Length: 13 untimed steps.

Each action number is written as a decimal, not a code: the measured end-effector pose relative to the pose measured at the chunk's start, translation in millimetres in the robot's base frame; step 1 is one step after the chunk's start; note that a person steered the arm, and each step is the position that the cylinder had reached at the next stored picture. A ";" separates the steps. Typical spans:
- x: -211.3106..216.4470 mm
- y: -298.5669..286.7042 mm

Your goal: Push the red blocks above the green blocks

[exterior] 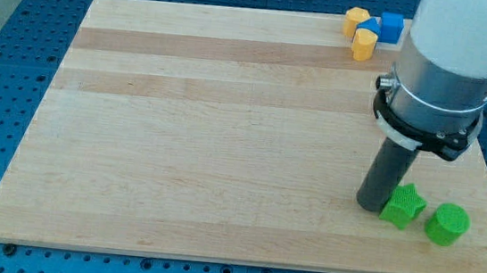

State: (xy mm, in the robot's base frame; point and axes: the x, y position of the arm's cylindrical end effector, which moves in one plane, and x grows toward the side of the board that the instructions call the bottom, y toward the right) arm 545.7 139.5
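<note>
My tip point(371, 205) is down on the wooden board point(208, 133), near the view's bottom right, touching or just beside the left side of the green star-ish block point(403, 206). No hand or jaws on this rig, just a straight dark rod, so nothing is spread, pressed together or pinched.

Green cylinder point(446, 224) sits just to the right of the star block, w/ a small gap btwn them. Both greens are close to the board's bottom edge.

At the view's top right, by the board's top edge: two yellow blocks point(356, 21) and point(364, 43), shapes hard to make out, and blue blocks beside them, a cube-like one point(391, 26) plus a smaller bit of blue point(370, 27) btwn the yellows. That cluster is well apart from the greens.

Red blocks: can't see any; the arm's white and grey body point(447, 66) covers part of the board's right side.
</note>
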 end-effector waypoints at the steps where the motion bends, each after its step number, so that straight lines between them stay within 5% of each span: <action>1: -23.9 -40.6; 3: -148.8 -28.9; 5: -153.6 -28.5; 7: -211.9 21.3; 9: -169.1 81.3; 12: -187.3 115.8; 13: -159.3 120.4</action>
State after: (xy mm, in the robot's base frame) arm 386.4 259.9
